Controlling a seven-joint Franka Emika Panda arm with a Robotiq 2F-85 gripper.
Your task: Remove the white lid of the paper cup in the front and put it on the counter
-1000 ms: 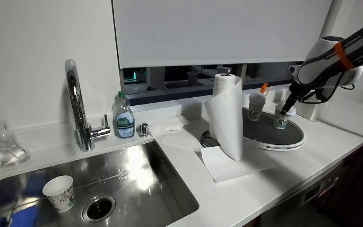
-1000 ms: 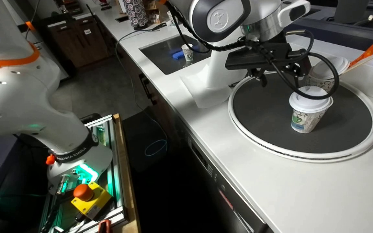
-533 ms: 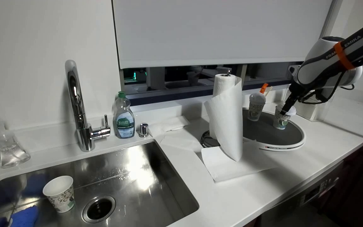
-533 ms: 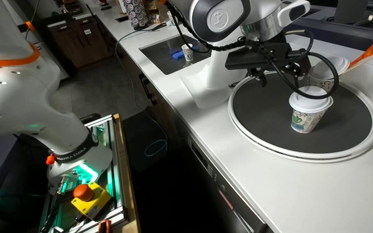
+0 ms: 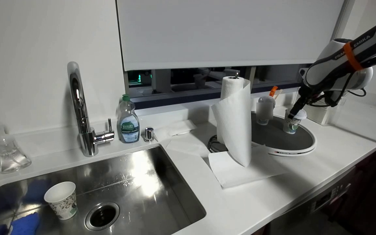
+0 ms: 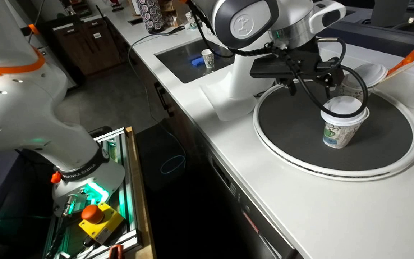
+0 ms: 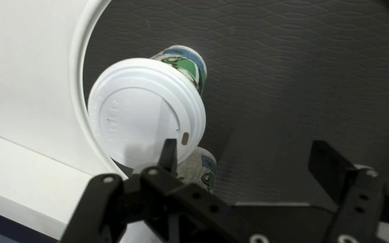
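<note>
we have the claw (image 7: 245, 153) wide, its jaws far apart, with the dark tray (image 6: 300, 144) showing between them in the wrist view. the white lid (image 7: 140, 114) is on the paper cup (image 6: 340, 135), over its mouth, just beside the claw. the nearer jaw overlaps the lid's edge in the wrist view; we cannot tell whether they touch. the cup stands upright on the tray. in an exterior view, a black cable (image 6: 341, 116) looping from the claw crosses in front of the lid. behind the paper cup there, and partly hidden by the nearer jaw in the wrist view, we see another lidded cup (image 6: 372, 73), an orange object (image 6: 403, 62) slanting up just beside it. off along the counter (image 6: 354, 216) from the claw, we make out the paper towel roll (image 5: 235, 120), upright, its loose sheet (image 5: 240, 176) spread at the foot. beyond that, well apart from the claw, is the steel sink (image 5: 148, 209), with a speckled cup (image 5: 63, 204) and a blue sponge (image 5: 26, 223) in it; a soap bottle (image 5: 129, 127) and a faucet (image 5: 81, 109) stand at its back edge.
</note>
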